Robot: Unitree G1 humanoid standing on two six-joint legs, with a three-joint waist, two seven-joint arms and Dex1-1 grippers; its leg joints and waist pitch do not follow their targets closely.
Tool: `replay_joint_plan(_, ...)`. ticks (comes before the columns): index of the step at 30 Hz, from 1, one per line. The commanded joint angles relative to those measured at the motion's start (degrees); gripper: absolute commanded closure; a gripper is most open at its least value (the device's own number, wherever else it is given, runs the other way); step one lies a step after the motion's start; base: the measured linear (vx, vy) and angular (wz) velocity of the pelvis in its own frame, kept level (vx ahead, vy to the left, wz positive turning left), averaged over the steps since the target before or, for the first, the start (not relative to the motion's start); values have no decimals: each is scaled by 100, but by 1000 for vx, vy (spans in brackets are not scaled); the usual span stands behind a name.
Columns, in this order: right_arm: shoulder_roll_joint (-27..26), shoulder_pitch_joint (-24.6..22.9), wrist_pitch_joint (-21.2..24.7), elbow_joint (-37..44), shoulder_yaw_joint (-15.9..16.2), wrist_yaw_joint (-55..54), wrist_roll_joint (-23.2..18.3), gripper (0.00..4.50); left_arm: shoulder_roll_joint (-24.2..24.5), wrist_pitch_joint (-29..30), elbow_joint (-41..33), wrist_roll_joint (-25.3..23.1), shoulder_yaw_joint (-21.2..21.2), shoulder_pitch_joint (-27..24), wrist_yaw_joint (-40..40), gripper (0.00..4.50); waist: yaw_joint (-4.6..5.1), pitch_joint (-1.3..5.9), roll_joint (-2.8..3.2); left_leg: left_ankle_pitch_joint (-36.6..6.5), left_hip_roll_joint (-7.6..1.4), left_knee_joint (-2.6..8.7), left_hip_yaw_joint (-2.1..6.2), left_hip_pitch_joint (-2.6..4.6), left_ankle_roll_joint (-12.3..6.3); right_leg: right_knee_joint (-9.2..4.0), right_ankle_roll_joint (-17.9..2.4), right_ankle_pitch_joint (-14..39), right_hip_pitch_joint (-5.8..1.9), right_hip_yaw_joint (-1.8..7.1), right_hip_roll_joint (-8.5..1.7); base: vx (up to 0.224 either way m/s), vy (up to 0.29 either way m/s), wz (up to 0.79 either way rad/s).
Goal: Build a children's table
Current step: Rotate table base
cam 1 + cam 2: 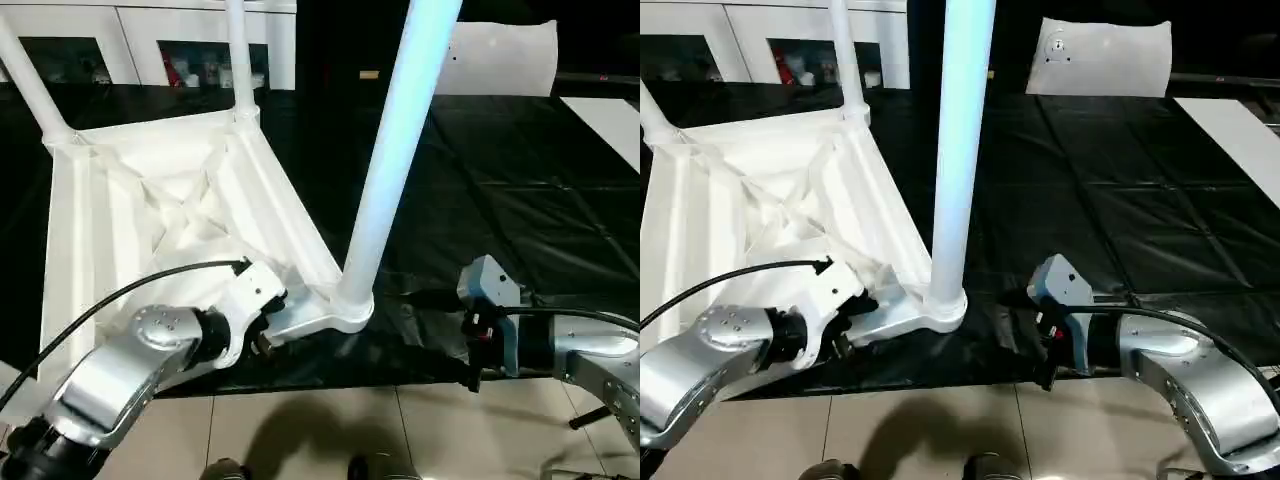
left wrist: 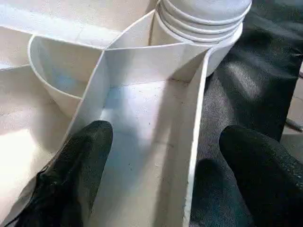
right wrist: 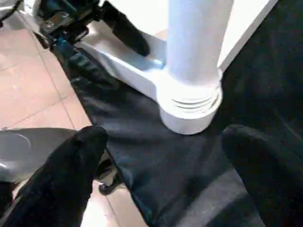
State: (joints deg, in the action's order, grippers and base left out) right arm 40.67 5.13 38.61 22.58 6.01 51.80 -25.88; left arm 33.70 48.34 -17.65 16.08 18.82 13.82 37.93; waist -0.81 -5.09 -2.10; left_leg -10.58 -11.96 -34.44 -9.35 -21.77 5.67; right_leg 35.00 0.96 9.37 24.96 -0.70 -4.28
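While the white plastic tabletop (image 1: pixel 180 200) lies upside down on a black sheet (image 1: pixel 520 180) spread over a work table, its ribbed underside faces up and three legs are seen standing in its round corner sockets. The nearest leg (image 1: pixel 395 150) rises tall from the near corner socket (image 1: pixel 345 305), which rests on the sheet close to that sheet's near edge; the leg's ringed base sits seated in the socket. Two further legs stand at the far corners, one (image 1: pixel 238 55) at the far middle of the head view and one (image 1: pixel 30 85) leaning off toward the left edge.

The left tool (image 2: pixel 161 175) is spread wide at the tabletop's near rim, just left of the near socket. One black finger (image 2: pixel 78 165) lies inside the ribbed frame, the other outside over the black sheet, with the rim wall standing between them; neither finger is seen pressing the wall.

The right tool (image 3: pixel 165 175) is also spread wide and holds nothing. It hovers over the black sheet just to the right of the near socket, pointing toward the leg's base, apart from it.

A flat white sheet (image 1: pixel 500 60) lies beyond on the black sheet, and a white cabinet (image 1: pixel 150 45) with glass doors stands behind.
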Motion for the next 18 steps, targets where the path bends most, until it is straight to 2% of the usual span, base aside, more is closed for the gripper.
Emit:
replay_joint_plan(1,81,5,87,205,-32,53,-111,0,0,23,1,-1,-8,45,51,54,-13,279,36,-1935,22,442,-13,44,-81,-595,-365,2997,-200,67,-97,0,0,0)
replay_joint_plan(4,78,-4,61,193,-13,23,-65,0,58,25,-83,0,36,21,96,54,-24,288,51,-1860,8,449,-12,38,-82,-573,-417,2803,-203,73,-96,0,0,0)
replay_joint_plan(6,70,-2,61,196,-13,11,-63,0,87,-26,-80,-68,77,27,88,54,-32,312,61,-1691,-2,452,-16,25,-89,-531,-556,2377,-231,81,-96,0,0,0)
replay_joint_plan(8,56,6,74,210,-19,-5,-69,0,146,-163,-68,-197,161,48,105,54,-39,307,67,-1650,-7,457,-26,26,-98,-507,-672,2135,-237,82,-87,0,0,0)
replay_joint_plan(9,36,23,87,223,-26,-29,-84,0,248,-393,-64,-391,295,78,157,54,-52,302,76,-1685,-10,465,-21,29,-117,-522,-692,2106,-243,78,-88,0,0,0)
replay_joint_plan(11,34,23,81,230,-25,-48,-86,0,244,-373,-125,-428,294,79,114,54,-50,293,69,-1757,-8,466,-28,30,-107,-515,-673,2194,-247,84,-98,0,0,0)
replay_joint_plan(12,35,21,84,233,-27,-54,-92,0,243,-367,-152,-440,295,86,108,54,-56,288,89,-1802,-3,466,-26,40,-74,-520,-661,2305,-243,82,-104,0,0,0)
replay_joint_plan(14,33,8,88,248,-22,-67,-92,0,267,-400,-224,-479,332,106,129,54,-55,280,75,-1860,1,462,-27,44,-56,-540,-607,2487,-235,83,-106,0,0,0)
replay_joint_plan(18,19,-10,79,261,29,-78,-67,0,374,-439,-424,-583,500,130,204,54,-61,284,82,-1815,-7,467,-16,43,-48,-536,-577,2479,-232,87,-111,0,0,0)
